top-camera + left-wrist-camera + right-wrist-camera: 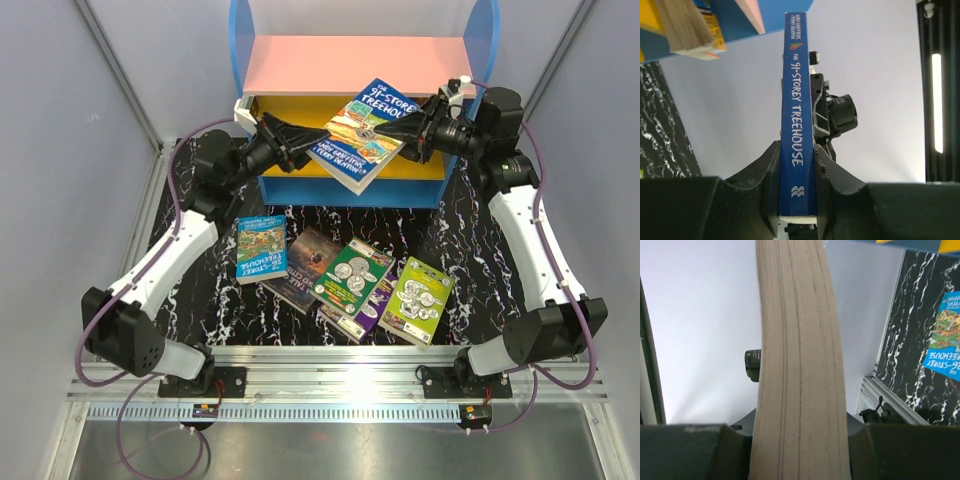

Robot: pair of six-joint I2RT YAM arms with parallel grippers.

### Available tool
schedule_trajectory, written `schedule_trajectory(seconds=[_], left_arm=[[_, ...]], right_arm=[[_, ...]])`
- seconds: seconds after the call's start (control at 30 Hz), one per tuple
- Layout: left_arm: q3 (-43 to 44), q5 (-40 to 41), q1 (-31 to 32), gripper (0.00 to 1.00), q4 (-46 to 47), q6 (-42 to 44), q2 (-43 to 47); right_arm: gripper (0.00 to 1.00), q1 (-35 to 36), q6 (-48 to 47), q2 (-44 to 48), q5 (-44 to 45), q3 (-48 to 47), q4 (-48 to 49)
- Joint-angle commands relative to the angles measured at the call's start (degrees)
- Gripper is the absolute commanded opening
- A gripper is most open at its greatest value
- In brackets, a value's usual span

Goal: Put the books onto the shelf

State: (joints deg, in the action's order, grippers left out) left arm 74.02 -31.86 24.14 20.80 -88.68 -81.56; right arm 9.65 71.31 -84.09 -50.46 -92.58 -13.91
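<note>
Firmly, the left gripper (320,141) clamps a glossy blue book (365,132) by its flat spine (797,135); only the right gripper (408,128) camera shows bowed cream pages (800,365) pinched between its fingers.

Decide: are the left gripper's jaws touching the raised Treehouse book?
Touching: the left wrist view shows the left gripper clamping the book, jaws flush against both covers.

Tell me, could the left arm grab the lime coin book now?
Probably not: its end effector is clamped on the blue Treehouse book by the shelf, with the lime coin book lying far right.
</note>
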Motion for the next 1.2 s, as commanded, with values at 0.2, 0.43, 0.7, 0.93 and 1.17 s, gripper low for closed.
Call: schedule_trajectory(seconds=[0.2, 0.43, 0.7, 0.93, 1.17], left_arm=[[0.0, 2.6, 5.0, 0.0, -15.1, 16.3, 9.0], [-0.9, -9.2, 13.5, 0.01, -13.4, 22.1, 5.1], [-0.3, -21.6, 17.3, 0.12, -15.9, 27.6, 4.0], [-1.4, -26.0, 18.1, 0.15, -16.3, 29.7, 4.7], [-3.1, -20.2, 20.6, 0.0, -12.2, 27.7, 4.6]], right_arm=[[0.09, 0.2, -4.8, 10.2, 1.5, 5.7, -6.1], [0.04, 0.2, -5.5, 14.5, 2.3, 12.3, -9.2], [0.0, 0.1, -12.2, 13.3, 3.9, 8.2, -18.0], [0.0, 0.1, -12.2, 13.3, 4.6, 9.3, -17.6], [0.32, 0.1, -10.0, 11.5, 4.7, 8.5, -13.3]])
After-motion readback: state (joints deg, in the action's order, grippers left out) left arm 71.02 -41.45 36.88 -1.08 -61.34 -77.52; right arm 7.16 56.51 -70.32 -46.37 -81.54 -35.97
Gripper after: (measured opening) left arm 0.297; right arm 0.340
